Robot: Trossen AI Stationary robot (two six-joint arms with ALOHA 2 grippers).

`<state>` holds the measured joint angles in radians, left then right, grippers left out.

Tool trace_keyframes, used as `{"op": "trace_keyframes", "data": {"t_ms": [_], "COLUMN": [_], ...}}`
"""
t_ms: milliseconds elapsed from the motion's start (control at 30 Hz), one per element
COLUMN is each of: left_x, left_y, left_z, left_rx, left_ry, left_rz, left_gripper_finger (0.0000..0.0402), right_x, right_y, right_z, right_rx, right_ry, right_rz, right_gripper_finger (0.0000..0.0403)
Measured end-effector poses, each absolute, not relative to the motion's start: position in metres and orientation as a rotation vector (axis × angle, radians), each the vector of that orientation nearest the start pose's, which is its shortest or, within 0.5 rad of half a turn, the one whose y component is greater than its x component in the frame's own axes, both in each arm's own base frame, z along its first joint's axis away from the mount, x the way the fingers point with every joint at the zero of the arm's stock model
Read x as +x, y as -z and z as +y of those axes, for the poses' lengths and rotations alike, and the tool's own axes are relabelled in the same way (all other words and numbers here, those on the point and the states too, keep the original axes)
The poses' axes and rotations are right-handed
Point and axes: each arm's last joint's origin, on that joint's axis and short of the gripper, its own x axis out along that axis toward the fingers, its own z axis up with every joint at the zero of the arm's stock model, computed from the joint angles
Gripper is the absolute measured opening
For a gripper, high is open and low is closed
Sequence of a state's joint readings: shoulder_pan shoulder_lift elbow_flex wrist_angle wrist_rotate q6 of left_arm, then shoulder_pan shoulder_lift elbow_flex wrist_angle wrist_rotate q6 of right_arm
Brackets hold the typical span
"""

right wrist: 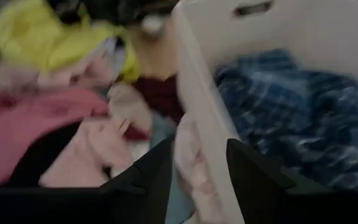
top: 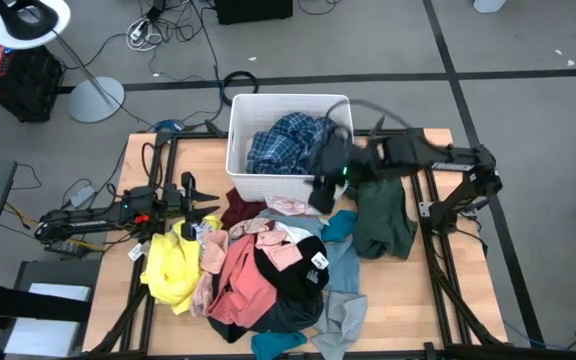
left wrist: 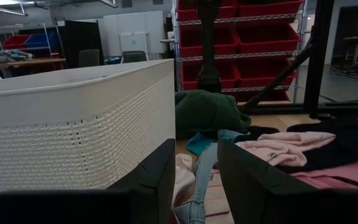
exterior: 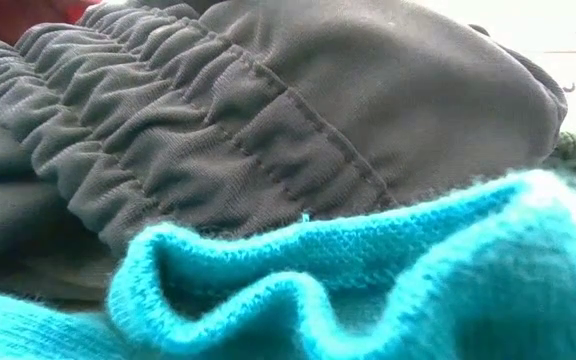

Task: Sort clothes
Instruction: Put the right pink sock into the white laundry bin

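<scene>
**High view: both tools spread, clothes heaped at bench centre, plaid in bin**

High view, clock directions taken from the middle of the bench point(top: 438, 300). White bin point(top: 238, 150) sits at 12 o'clock with the blue plaid garment point(top: 278, 140) inside it. Right tool point(top: 320, 195) hangs over the bin's front-right corner, just above the pile edge; right wrist view shows its two dark fingers point(right wrist: 143, 180) apart with nothing between them, straddling the bin wall, plaid on one side, pink cloth on the other. Left tool point(top: 208, 210) is at 9 o'clock, low, pointing toward the bin; left wrist view shows its fingers point(left wrist: 157, 183) spread and empty, bin wall close alongside.

Clothes:
- yellow garment point(top: 168, 265) at 8 o'clock, near the left tool
- salmon pink garment point(top: 238, 280) centre of the pile, separated from the yellow one by light pink cloth
- black garment point(top: 303, 275) just right of the pink
- maroon piece point(top: 240, 210) against the bin front
- teal piece point(top: 340, 226) at about 2 o'clock of the pile
- dark green garment point(top: 383, 220) at 3 o'clock, lying apart from the heap
- light blue denim point(top: 343, 315) at 5 o'clock

Low view is filled by grey gathered fabric point(exterior: 268, 120) with teal knit point(exterior: 368, 290) in front.
</scene>
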<state>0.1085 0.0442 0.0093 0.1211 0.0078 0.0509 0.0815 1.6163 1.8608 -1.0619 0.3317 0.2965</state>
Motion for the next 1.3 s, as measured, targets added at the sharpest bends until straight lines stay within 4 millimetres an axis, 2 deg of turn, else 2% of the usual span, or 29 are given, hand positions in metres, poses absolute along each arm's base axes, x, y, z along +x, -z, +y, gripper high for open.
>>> {"op": "trace_keyframes", "data": {"t_ms": [233, 467, 667, 733, 967, 1300], "left_x": [0.099, 0.099, 0.099, 0.099, 0.099, 0.099], "left_y": [-0.175, -0.175, -0.175, -0.175, -0.176, -0.179], "left_z": [0.011, 0.011, 0.011, 0.011, 0.011, 0.011], "left_rx": [0.056, 0.056, 0.056, 0.056, 0.057, 0.058], "left_ry": [-0.103, -0.103, -0.103, -0.103, -0.103, -0.104], "left_rz": [-0.084, -0.083, -0.083, -0.083, -0.097, -0.122], "left_gripper_finger": [0.0127, 0.0127, 0.0127, 0.0127, 0.0127, 0.0127], "right_x": [0.335, 0.347, 0.355, 0.364, 0.391, 0.415], "right_y": [-0.359, -0.31, -0.292, -0.287, -0.255, -0.231], "right_z": [0.044, 0.061, 0.067, 0.07, 0.079, 0.079], "right_rx": [0.134, 0.185, 0.199, 0.209, 0.196, 0.178], "right_ry": [0.304, 0.168, 0.129, 0.109, 0.064, 0.057], "right_rz": [0.809, 0.755, 0.734, 0.729, 0.835, 0.891], "right_gripper_finger": [0.0151, 0.0151, 0.0151, 0.0151, 0.0148, 0.0122]}}
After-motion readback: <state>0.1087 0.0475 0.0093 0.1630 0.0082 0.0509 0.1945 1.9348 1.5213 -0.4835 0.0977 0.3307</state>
